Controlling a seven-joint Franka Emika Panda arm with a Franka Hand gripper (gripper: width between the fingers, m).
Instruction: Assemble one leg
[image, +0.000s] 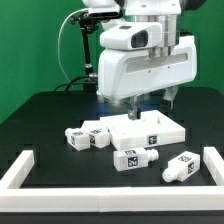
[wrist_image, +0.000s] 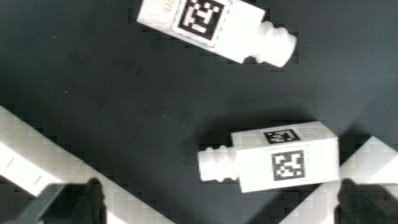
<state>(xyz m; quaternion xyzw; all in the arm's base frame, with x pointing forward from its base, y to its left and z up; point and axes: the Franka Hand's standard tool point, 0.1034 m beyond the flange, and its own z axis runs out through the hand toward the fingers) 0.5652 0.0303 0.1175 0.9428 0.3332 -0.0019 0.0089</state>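
Observation:
Several white legs with black-and-white tags lie on the black table. Two (image: 86, 137) lie side by side at the exterior view's left of the large flat white panel (image: 150, 128). One (image: 133, 158) lies in front of the panel and one (image: 183, 167) at the front right. My gripper (image: 152, 100) hangs open and empty above the table near the front right leg. In the wrist view two legs show, one far (wrist_image: 214, 25) and one near (wrist_image: 270, 155). The near one lies close to my right finger (wrist_image: 365, 203). My gripper (wrist_image: 222, 212) holds nothing.
A low white wall (image: 20, 170) borders the table at the left, front and right (image: 212, 165). White strips (wrist_image: 27, 160) slant beside my fingers in the wrist view; I cannot tell what they belong to. A green backdrop stands behind.

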